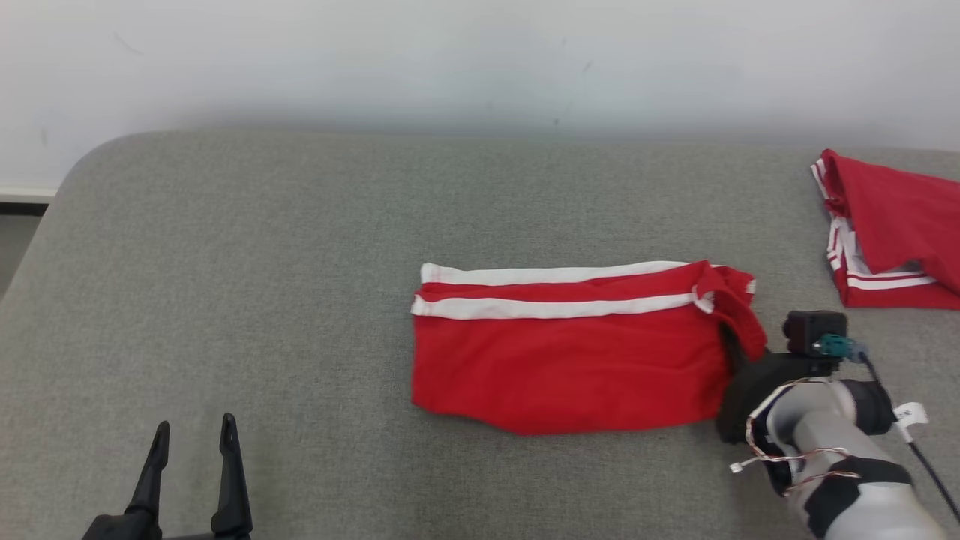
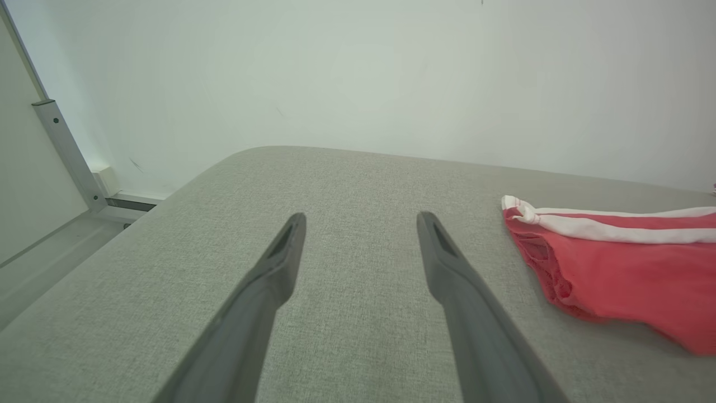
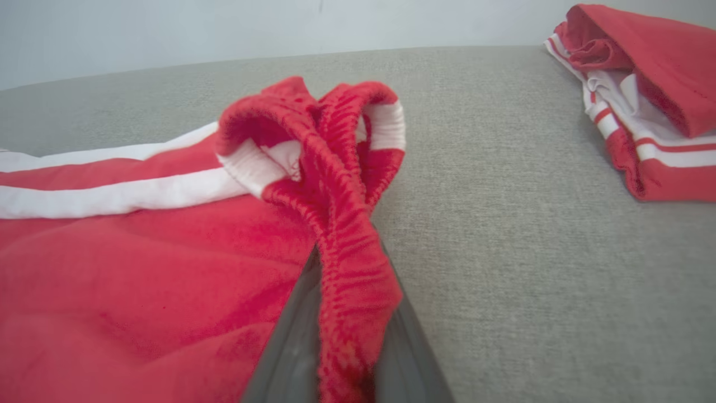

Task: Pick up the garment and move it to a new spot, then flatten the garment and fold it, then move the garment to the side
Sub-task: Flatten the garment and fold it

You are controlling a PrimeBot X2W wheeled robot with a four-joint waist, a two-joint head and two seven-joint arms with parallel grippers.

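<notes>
"Garment, where's it lying?"
"Middle of the grey padded top. Red shorts, white stripes along the far edge, spread fairly flat."
"And the right gripper?"
"At the garment's right end, its dark fingers pinched on the bunched waistband, which stands up a little."
"The left gripper?"
"Fingers spread, nothing between them, well left of the cloth. A second red piece sits far right."
</notes>
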